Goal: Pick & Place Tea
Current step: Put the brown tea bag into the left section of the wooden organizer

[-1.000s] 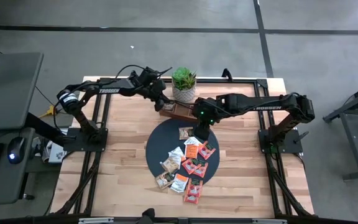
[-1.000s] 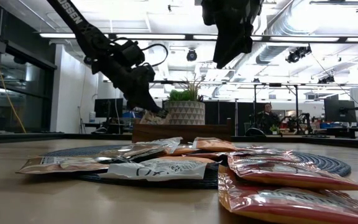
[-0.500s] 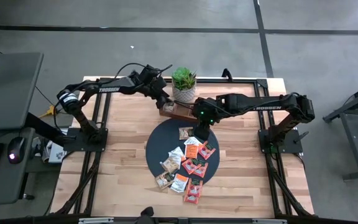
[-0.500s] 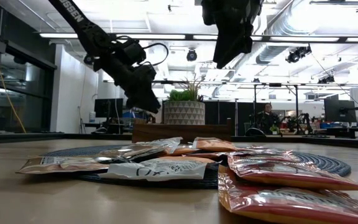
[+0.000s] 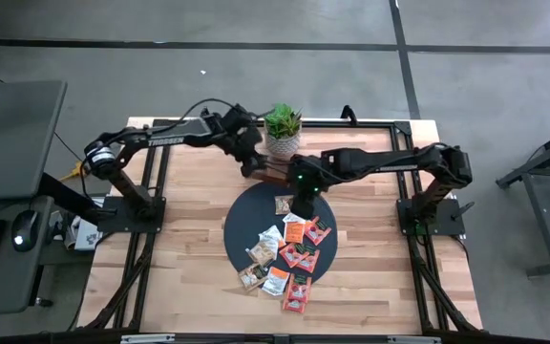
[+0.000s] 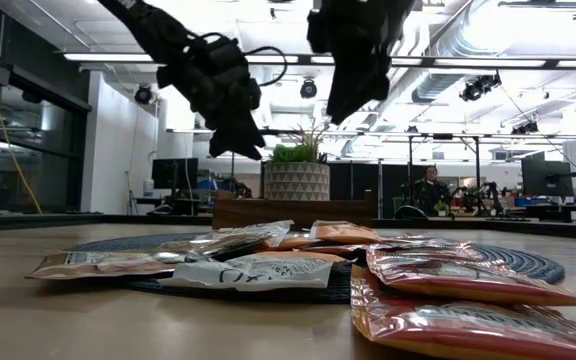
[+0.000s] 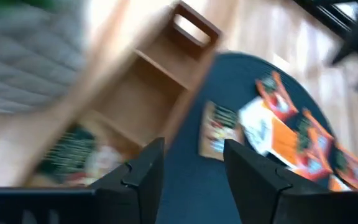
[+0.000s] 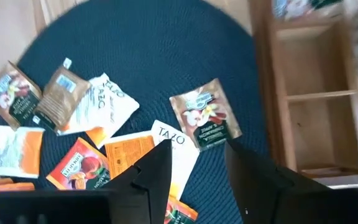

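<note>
Since a second ago the left end effector [image 5: 248, 164] has lifted away from the wooden tray [image 5: 273, 170] and now hangs higher, above the tray's end nearest the left arm; the right end effector [image 5: 301, 204] has shifted a little toward the left arm and hovers over the far part of the dark round mat [image 5: 242, 222].

Both end effectors have their fingers apart and hold nothing. In the left wrist view the two dark fingers [image 7: 143, 169] frame a gap with the tray [image 7: 148, 81] below, one compartment holding a sachet already [image 7: 73, 149]. In the right wrist view the fingers [image 8: 157, 168] are likewise spread.

The tea sachets [image 5: 289, 253] lie flat on the mat and surface, most of them clustered on the mat's near right part and spilling off its near edge. One tan-brown sachet [image 5: 284, 204] lies apart from the cluster at the mat's far side, just beside the right end effector and nearest the tray; in the right wrist view it [image 8: 205, 122] sits just ahead of the fingers, turned diagonally relative to the tray's edge [image 8: 263, 93]. The others point every which way, some overlapping.

A potted plant [image 5: 282, 129] stands just behind the tray.
</note>
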Controlling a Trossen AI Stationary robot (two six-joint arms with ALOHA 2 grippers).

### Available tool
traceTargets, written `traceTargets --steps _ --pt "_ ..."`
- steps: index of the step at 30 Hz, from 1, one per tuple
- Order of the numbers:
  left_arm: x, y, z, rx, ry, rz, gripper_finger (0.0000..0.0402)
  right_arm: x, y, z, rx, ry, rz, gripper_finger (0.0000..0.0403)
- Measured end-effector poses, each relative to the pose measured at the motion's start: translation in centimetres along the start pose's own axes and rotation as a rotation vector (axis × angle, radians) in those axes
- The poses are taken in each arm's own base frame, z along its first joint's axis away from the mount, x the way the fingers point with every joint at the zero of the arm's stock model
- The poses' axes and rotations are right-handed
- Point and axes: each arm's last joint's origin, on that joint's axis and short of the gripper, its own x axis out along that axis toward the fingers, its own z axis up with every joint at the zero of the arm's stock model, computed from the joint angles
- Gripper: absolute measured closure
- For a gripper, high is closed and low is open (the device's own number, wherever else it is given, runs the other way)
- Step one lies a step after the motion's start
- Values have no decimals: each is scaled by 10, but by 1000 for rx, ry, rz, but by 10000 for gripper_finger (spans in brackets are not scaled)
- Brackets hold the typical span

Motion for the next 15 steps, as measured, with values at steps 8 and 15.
traceTargets --steps 8,15 --pt "29 -62 -12 112 80 20 280 20 0 -6 -4 74 -6 270" --pt "46 -84 -31 131 82 60 340 45 -3 -56 81 114 11 270"
